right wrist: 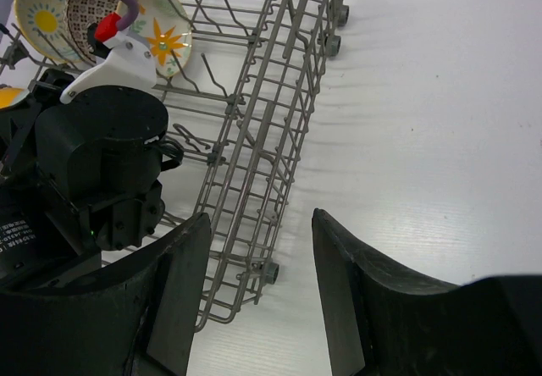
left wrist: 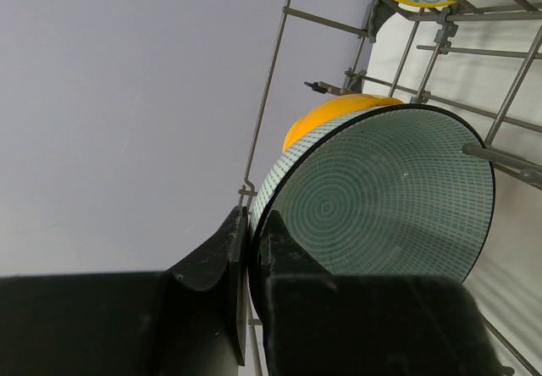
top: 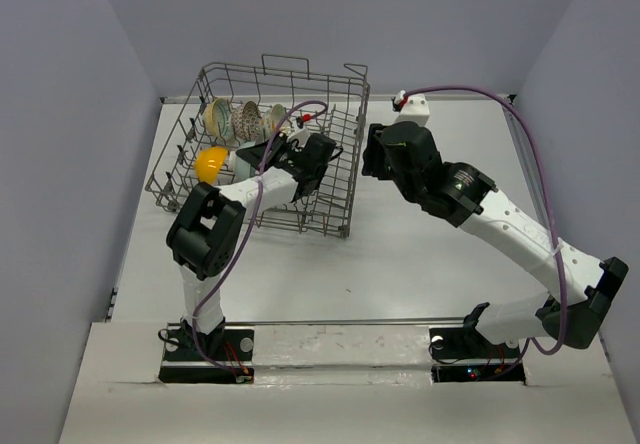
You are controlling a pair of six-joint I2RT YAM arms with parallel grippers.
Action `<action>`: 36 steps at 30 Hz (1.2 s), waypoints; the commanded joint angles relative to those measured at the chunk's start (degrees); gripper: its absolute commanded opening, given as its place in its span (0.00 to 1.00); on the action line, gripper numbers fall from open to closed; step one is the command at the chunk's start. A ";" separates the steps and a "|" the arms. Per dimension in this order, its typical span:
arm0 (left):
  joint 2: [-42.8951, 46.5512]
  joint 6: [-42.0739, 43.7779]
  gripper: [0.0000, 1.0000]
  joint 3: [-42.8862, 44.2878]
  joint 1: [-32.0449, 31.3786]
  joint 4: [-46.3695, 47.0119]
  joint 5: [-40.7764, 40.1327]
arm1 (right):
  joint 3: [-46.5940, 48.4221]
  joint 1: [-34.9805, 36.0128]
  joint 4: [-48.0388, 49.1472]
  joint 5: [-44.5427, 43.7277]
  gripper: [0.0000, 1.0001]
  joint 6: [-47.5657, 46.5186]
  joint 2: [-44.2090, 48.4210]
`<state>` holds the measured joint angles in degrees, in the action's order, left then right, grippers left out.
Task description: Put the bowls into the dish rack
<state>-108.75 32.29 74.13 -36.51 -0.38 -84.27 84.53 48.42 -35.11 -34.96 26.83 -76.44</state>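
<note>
The grey wire dish rack (top: 335, 179) stands at the back left. My left gripper (top: 262, 156) reaches inside it, shut on the rim of the pale teal bowl (left wrist: 381, 194), which stands on edge beside the orange-yellow bowl (top: 210, 163), also seen in the left wrist view (left wrist: 330, 109). Three patterned bowls (top: 245, 119) stand on edge at the rack's far side; they show in the right wrist view (right wrist: 76, 16). My right gripper (right wrist: 258, 253) is open and empty above the table just right of the rack; in the top view (top: 375, 154) it hovers by the rack's right wall.
The rack's right wall (right wrist: 271, 139) and its foot (right wrist: 271, 272) lie just left of my right gripper. Bare white table (top: 420, 254) spreads to the right and front. Grey walls close in the sides and back.
</note>
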 commanded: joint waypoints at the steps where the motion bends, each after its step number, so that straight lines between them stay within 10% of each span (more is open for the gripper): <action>1: 4.77 1.81 0.00 -1.62 0.83 -0.23 -4.85 | -0.33 0.27 3.12 -1.87 0.57 0.59 2.18; 13: 9.78 17.96 0.00 -8.02 1.36 19.33 -3.27 | -0.42 0.27 3.21 -1.78 0.57 0.59 2.62; 36: 1.79 17.54 0.00 -6.01 -0.14 18.23 -3.71 | -1.39 0.27 3.30 -2.48 0.57 0.33 3.67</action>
<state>-107.11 49.69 66.48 -36.64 18.22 -82.39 83.40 48.42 -35.11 -35.46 26.83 -74.70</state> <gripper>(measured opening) 0.146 0.575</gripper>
